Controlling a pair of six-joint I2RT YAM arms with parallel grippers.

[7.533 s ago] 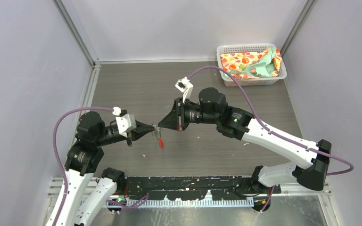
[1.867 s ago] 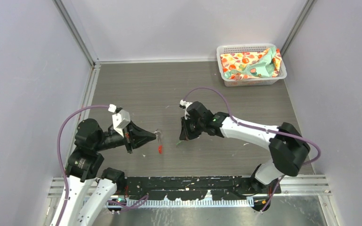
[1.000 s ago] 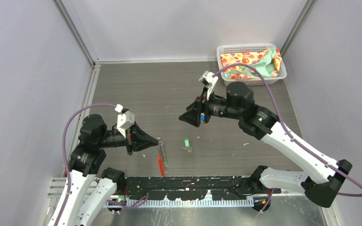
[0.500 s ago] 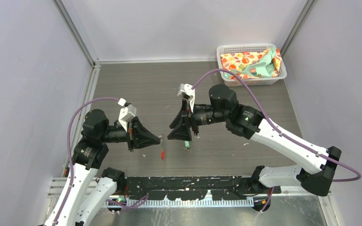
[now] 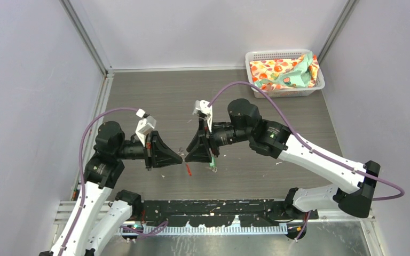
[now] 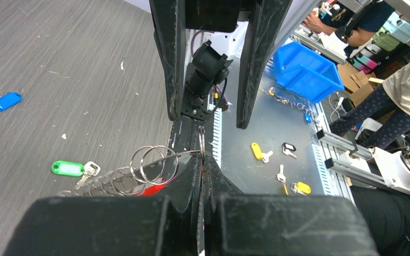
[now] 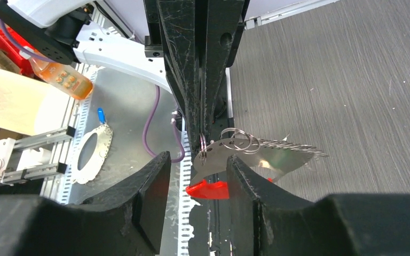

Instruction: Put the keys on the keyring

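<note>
Item: keyring [image 6: 155, 162], clenched in left jaws; right jaws released, facing it. Item: green key [image 6: 68, 168], on counter [image 6: 58, 53], 3 o'clock of keyring. We should grip its head first.

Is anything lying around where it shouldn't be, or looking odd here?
Both keys lie loose on the table, apart: the green key near the keyring, the blue key farther off. The keyring hangs in the air, pinched by the left fingers. Small white specks litter the table.

The right gripper [image 5: 188, 156] has swung back to the keyring [image 6: 152, 164] (tip to tip with the left gripper [image 5: 180, 158]).
</note>
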